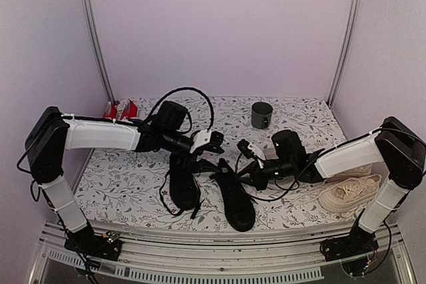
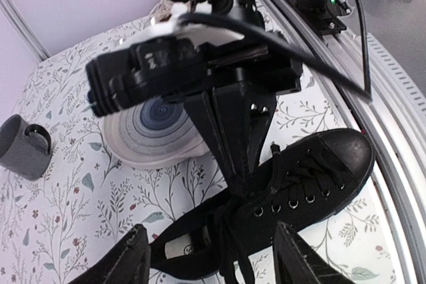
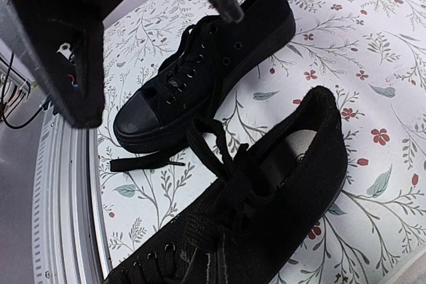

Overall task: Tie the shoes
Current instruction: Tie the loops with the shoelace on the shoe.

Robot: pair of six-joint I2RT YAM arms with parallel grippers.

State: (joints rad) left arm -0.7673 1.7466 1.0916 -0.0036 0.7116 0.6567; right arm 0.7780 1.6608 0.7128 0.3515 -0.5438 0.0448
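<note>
Two black shoes lie mid-table: the left shoe [image 1: 183, 187] [image 3: 206, 64] and the right shoe [image 1: 237, 204] [image 2: 313, 181] [image 3: 293, 191]. My left gripper [image 1: 214, 157] [image 2: 210, 231] hangs open over the right shoe's collar, one finger on each side and nothing between them. From the other side my right gripper [image 1: 238, 172] [image 2: 243, 181] [image 3: 223, 267] comes down on the same shoe, shut on its laces [image 2: 233, 231] above the tongue. A loose lace end [image 3: 143, 161] of the left shoe lies flat on the cloth.
A grey mug [image 1: 261, 115] [image 2: 23, 145] stands at the back. Cream sneakers [image 1: 349, 191] lie at the right, one sole [image 2: 156, 131] facing the left wrist camera. Small red-and-white sneakers [image 1: 120, 108] sit at the back left. The metal rail [image 2: 393, 131] runs along the near edge.
</note>
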